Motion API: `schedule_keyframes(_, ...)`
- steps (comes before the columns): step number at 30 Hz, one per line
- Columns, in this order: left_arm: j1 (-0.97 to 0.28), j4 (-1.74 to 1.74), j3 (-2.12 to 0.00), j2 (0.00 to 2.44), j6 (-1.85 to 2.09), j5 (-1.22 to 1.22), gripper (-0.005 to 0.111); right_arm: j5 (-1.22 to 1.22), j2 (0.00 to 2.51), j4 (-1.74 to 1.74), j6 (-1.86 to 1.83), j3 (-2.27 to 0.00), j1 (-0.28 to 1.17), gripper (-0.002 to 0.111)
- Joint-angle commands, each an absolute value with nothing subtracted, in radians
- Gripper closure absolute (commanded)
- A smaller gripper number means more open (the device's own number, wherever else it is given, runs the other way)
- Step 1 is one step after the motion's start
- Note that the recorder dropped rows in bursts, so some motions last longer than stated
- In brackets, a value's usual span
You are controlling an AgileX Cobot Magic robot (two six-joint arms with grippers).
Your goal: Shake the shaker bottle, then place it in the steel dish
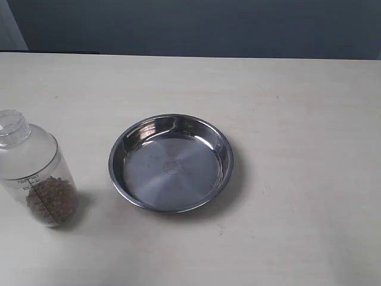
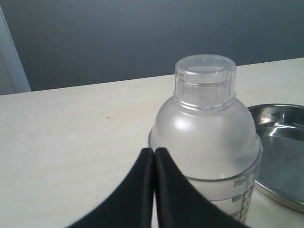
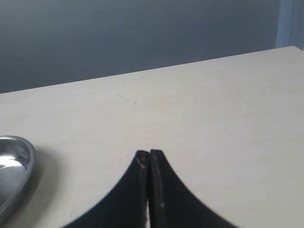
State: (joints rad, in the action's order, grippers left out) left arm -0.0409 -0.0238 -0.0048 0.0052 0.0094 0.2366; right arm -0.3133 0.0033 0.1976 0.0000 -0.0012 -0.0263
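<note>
Clear plastic shaker bottle (image 1: 38, 173) stands lower left on counter (image 1: 297, 119), shiny round steel dish (image 1: 171, 170) at centre. Left jaws, right jaws pinched closed, empty. Open left jaws wide, grip mid-body.

Legible print appears on one item only. The clear plastic shaker bottle with frosted domed top (image 2: 204, 137) carries a black measuring scale (image 2: 243, 192) on its wall. In the left wrist view the figure 700 reads clearly, with 600 below it, each beside tick marks. A further figure beneath is cut off by the frame edge. In the exterior view the scale's small figures are too blurred to read. The shallow round stainless-steel dish (image 1: 172, 196) bears a faint round mark at its centre, which is illegible.
</note>
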Motion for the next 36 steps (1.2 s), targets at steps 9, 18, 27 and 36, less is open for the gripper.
schedule_keyframes(9, -0.040, 0.080, 0.000, 0.000, -0.019, -0.244, 0.106, -0.307, 0.000, 0.196, 0.000, 0.000, -0.029, 0.109)
schedule_keyframes(18, -0.040, 0.082, 0.000, 0.000, -0.228, -0.319, 0.106, -0.307, 0.000, 0.196, 0.000, 0.000, -0.029, 0.109)
schedule_keyframes(27, -0.040, 0.043, -0.057, 0.215, -0.235, -0.369, 0.105, -0.307, 0.000, 0.196, 0.000, 0.000, -0.029, 0.109)
schedule_keyframes(36, -0.040, -0.145, -0.218, 0.529, -0.290, -0.533, 0.044, -0.307, 0.000, 0.196, 0.000, 0.000, -0.029, 0.109)
